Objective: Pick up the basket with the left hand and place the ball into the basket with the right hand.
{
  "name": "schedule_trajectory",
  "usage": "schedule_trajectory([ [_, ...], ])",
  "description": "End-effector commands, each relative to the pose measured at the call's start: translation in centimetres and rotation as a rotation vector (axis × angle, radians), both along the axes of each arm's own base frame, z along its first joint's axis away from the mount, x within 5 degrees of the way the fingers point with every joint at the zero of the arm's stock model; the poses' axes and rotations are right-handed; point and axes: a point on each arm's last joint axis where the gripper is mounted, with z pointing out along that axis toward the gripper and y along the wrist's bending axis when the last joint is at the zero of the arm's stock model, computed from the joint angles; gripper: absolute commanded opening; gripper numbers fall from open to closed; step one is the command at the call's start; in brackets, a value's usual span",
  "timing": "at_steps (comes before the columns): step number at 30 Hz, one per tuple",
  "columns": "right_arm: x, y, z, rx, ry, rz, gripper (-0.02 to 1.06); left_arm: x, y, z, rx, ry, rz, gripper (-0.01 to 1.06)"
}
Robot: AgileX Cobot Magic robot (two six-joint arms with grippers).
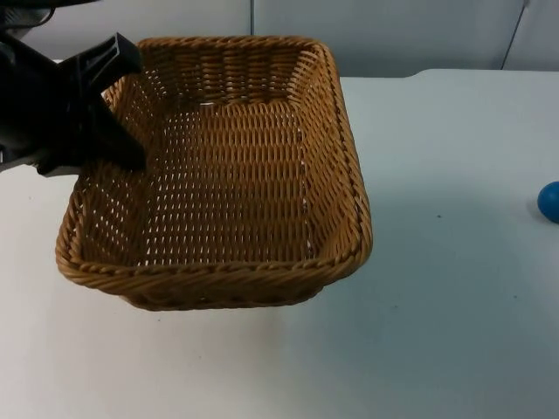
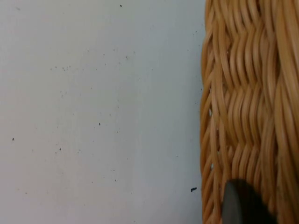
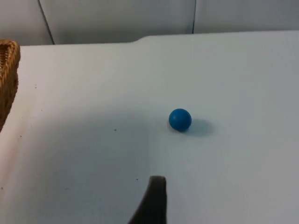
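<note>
One arm's jaws, the left gripper (image 1: 109,109), are clamped on the basket (image 1: 227,166) rim, lifted; the ball (image 3: 180,119) sits well apart on the counter (image 1: 454,288). Right gripper (image 3: 156,196) near it, opening unclear; a nudge could roll it away

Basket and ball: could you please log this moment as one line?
left end effector: gripping wicker basket at left rim | blue ball: on white table, right of basket | right end effector: above table near ball
</note>
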Motion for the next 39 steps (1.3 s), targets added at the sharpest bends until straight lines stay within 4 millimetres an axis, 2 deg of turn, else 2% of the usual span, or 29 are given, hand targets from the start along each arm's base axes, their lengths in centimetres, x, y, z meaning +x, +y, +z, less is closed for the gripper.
schedule_trajectory([
  [1,2.0,0.0,1.3,0.015,0.020,-0.013,0.78,-0.1,-0.2,0.6,-0.036,0.001,0.008,0.00],
  [2,3.0,0.0,1.8,0.010,0.028,-0.016,0.78,-0.1,-0.2,0.6,-0.036,0.001,0.008,0.00],
  [3,3.0,0.0,1.8,0.010,0.028,-0.016,0.78,-0.1,-0.2,0.6,-0.036,0.001,0.008,0.00],
  [7,8.5,0.0,2.8,0.000,0.132,-0.005,0.78,-0.1,-0.2,0.6,-0.037,0.002,0.006,0.00],
  [8,8.5,0.0,2.8,0.000,0.132,-0.005,0.78,-0.1,-0.2,0.6,-0.037,0.002,0.006,0.00],
  [9,11.0,0.0,2.6,-0.005,0.181,-0.002,0.78,-0.1,-0.2,0.6,-0.037,0.002,0.006,0.00],
  [11,13.7,0.1,2.4,-0.010,0.228,0.013,0.78,-0.1,-0.2,0.6,-0.037,0.002,0.006,0.00],
  [12,13.7,0.1,2.4,-0.010,0.228,0.013,0.78,-0.1,-0.2,0.6,-0.037,0.002,0.006,0.00],
  [16,19.1,0.3,1.2,-0.007,0.305,0.044,0.78,-0.1,-0.2,0.6,-0.037,0.002,0.006,0.00],
  [17,19.1,0.3,1.2,-0.007,0.305,0.044,0.78,-0.1,-0.2,0.6,-0.037,0.002,0.006,0.00],
  [21,23.8,0.4,-1.1,-0.032,0.424,0.076,0.78,-0.1,-0.2,0.6,-0.033,0.001,0.003,0.00],
  [22,23.8,0.4,-1.1,-0.032,0.424,0.076,0.78,-0.1,-0.2,0.6,-0.033,0.001,0.003,0.00],
  [27,28.7,0.3,-4.6,-0.059,0.551,0.108,0.78,-0.1,-0.1,0.6,-0.026,-0.002,0.003,0.00],
  [28,28.7,0.3,-4.6,-0.059,0.551,0.108,0.78,-0.1,-0.1,0.6,-0.026,-0.002,0.003,0.00],
  [32,31.7,-0.7,-7.3,-0.019,0.620,0.107,0.77,-0.2,-0.1,0.5,-0.011,-0.003,-0.011,0.00],
  [33,31.7,-0.7,-7.3,-0.019,0.620,0.107,0.77,-0.2,-0.1,0.5,-0.011,-0.003,-0.011,0.00],
  [36,33.1,-1.5,-9.3,0.003,0.644,0.108,0.77,-0.2,-0.1,0.5,-0.010,-0.004,-0.010,0.00],
  [37,33.1,-1.5,-9.3,0.003,0.644,0.108,0.77,-0.2,-0.1,0.5,-0.010,-0.004,-0.010,0.00],
  [39,34.1,-1.9,-11.1,-0.004,0.661,0.105,0.77,-0.1,0.0,0.5,-0.007,-0.007,-0.007,0.00],
])
